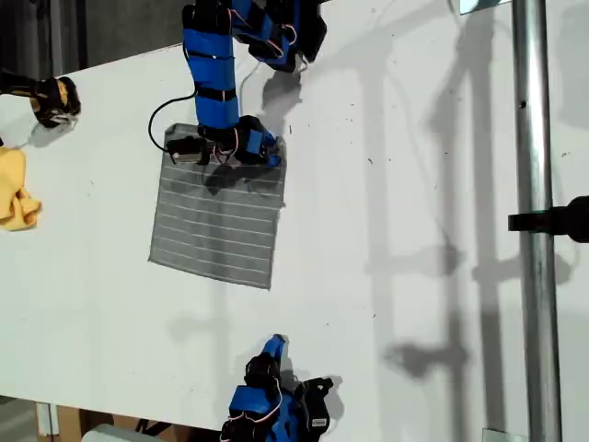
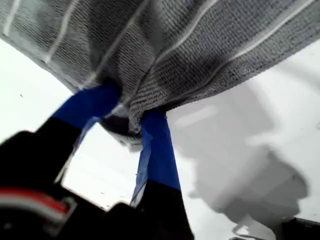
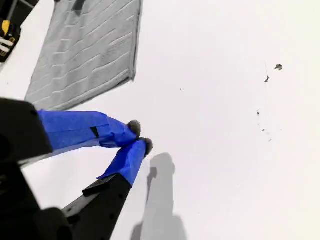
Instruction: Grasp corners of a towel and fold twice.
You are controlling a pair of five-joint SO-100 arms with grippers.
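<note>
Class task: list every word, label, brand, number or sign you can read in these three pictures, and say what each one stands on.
None can be read.
The towel carries only thin white stripes, no writing.
The yellow-and-black object at the exterior view's left edge may bear markings, too small and blurred to read.

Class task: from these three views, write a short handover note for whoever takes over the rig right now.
First pincer: shut on the towel's far edge, at the exterior view's top.
Second pincer: shut, empty, over bare table, off the towel's near edge.
Towel: flat, looks like one fold already made; I cannot be sure.
Left: second pincer takes a corner, then the remaining fold.
Yellow cloth sits aside, untouched.
</note>
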